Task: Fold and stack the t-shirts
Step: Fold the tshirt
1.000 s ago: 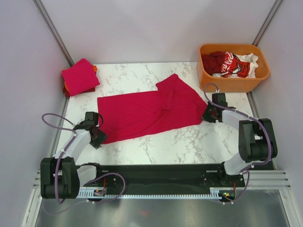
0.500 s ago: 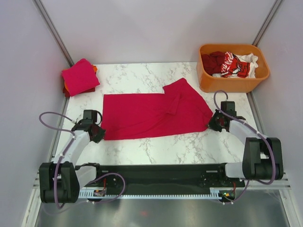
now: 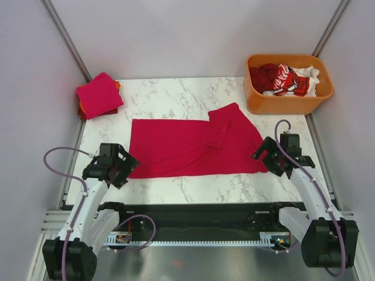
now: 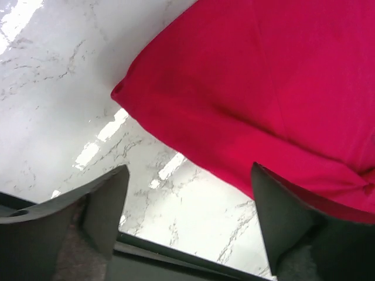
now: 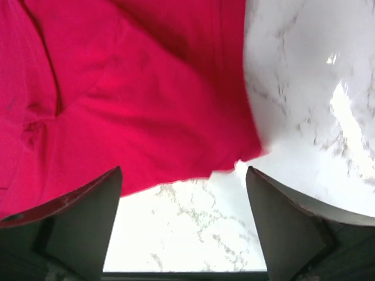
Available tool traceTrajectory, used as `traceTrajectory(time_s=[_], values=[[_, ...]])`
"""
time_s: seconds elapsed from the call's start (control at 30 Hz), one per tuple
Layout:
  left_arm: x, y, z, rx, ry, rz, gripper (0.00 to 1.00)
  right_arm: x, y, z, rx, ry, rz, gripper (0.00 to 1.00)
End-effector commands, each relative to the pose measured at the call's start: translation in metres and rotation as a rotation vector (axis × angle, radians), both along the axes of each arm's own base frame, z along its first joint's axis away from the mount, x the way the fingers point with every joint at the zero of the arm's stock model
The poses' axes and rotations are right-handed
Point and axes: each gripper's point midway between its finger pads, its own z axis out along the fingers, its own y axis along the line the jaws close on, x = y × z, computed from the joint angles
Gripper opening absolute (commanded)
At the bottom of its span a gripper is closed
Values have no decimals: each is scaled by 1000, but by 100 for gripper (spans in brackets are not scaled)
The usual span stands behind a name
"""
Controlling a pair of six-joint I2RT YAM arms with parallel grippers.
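— What is found, starting at the left?
— A folded pink-red stack (image 3: 98,93) is set at the back left corner. The left gripper (image 3: 122,167) is held agape and empty by the near left corner of the crimson t-shirt (image 3: 187,146), which is spread on the marble table (image 3: 193,187).
— And rightward?
— The right gripper (image 3: 265,157) is likewise spread, with nothing held, at the near right corner. Further shirts (image 3: 284,79) are left in the orange tub (image 3: 290,105).
— How should it be handled?
— Light, limp cloth is judged, easily dragged and wrinkled. Both near corners are best pinched.

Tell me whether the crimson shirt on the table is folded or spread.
Mostly spread: the crimson t-shirt lies flat, one flap doubled over.
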Motion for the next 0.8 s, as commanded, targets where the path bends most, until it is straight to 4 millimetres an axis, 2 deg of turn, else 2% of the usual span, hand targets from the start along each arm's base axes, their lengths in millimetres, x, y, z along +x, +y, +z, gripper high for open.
traceTrajectory(time_s=[0.0,0.03,0.1,0.13,0.2,0.23,0.27,0.3,0.33,0.37,0.4,0.43,0.47,0.5,0.53,0.57,0.6,0.63,0.77], values=[[1,-6,43,-23,-69,-31,100,-2,3,28,3,-39,30,98],[10,-2,63,3,-117,-37,100,10,2,48,-7,-102,40,98],[20,6,82,84,-169,-86,100,26,5,71,-35,-187,87,98],[30,9,98,115,-200,-101,100,47,5,99,-55,-286,95,98],[41,16,112,190,-226,-153,100,69,30,104,-116,-273,188,98],[48,16,128,208,-257,-182,99,93,31,137,-189,-331,168,98],[53,16,129,223,-244,-208,98,113,39,120,-230,-261,189,97],[55,13,133,239,-251,-273,98,124,57,123,-253,-258,230,96],[58,12,142,251,-271,-305,97,148,64,150,-261,-322,224,94],[58,12,142,275,-267,-351,96,171,68,128,-291,-268,226,92],[58,9,144,276,-274,-382,96,187,73,128,-307,-272,227,90],[56,8,145,286,-280,-409,96,213,77,154,-321,-337,217,86],[55,10,143,308,-277,-440,96,236,78,123,-361,-276,216,83],[52,12,144,328,-281,-433,96,250,80,117,-382,-261,217,82],[47,15,134,327,-259,-414,97,276,85,141,-392,-318,205,81],[46,13,131,317,-270,-418,97,293,88,101,-427,-243,235,81],[42,8,126,294,-283,-428,97,311,88,117,-457,-269,213,80],[41,7,124,286,-284,-415,97,323,89,78,-486,-206,228,80],[41,7,119,277,-307,-394,96,358,90,53,-543,-202,223,77]])
